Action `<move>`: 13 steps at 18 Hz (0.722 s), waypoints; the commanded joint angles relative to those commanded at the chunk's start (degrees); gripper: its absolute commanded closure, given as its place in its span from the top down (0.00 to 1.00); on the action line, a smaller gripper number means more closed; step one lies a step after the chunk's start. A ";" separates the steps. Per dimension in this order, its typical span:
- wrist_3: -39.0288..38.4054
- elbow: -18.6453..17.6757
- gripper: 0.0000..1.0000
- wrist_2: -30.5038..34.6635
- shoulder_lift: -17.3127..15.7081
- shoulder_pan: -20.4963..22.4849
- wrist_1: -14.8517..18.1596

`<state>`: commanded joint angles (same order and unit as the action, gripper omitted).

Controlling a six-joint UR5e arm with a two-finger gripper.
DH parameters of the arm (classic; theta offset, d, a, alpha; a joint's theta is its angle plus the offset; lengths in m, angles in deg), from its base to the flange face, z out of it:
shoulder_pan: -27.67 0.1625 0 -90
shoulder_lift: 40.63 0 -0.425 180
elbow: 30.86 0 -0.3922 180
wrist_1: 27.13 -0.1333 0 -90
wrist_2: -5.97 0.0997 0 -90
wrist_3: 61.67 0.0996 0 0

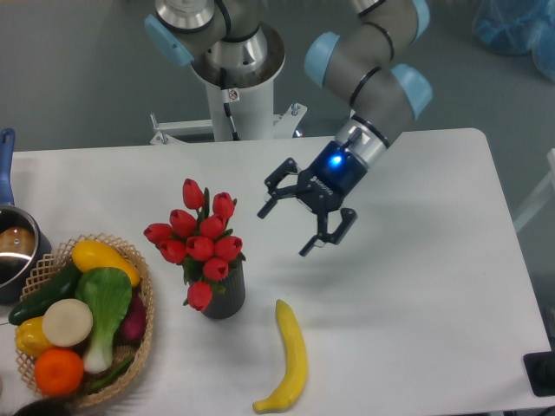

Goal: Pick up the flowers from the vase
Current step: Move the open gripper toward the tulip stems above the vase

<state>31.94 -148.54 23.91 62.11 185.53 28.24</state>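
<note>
The flowers, a tight bunch of red tulip buds with green leaves, stand in the vase, a short dark ribbed cylinder left of the table's middle. One bud hangs over the vase's left side. My gripper is open and empty. It hovers to the right of the flowers and a little further back, apart from them, with its fingers spread and pointing down and left.
A yellow banana lies right of the vase near the front edge. A wicker basket with vegetables and fruit stands at the front left. A pot with a blue handle sits at the left edge. The robot base is behind.
</note>
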 joint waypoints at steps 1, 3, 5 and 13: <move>0.00 -0.18 1.00 -0.18 -0.35 -0.09 0.00; 0.00 -0.44 1.00 -0.18 -0.44 -0.62 0.00; 0.00 -0.80 1.00 -0.27 -0.70 -1.49 -0.09; -0.53 0.96 1.00 -0.36 -0.53 -5.10 -0.26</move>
<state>31.41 -147.58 23.55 61.58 180.43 27.98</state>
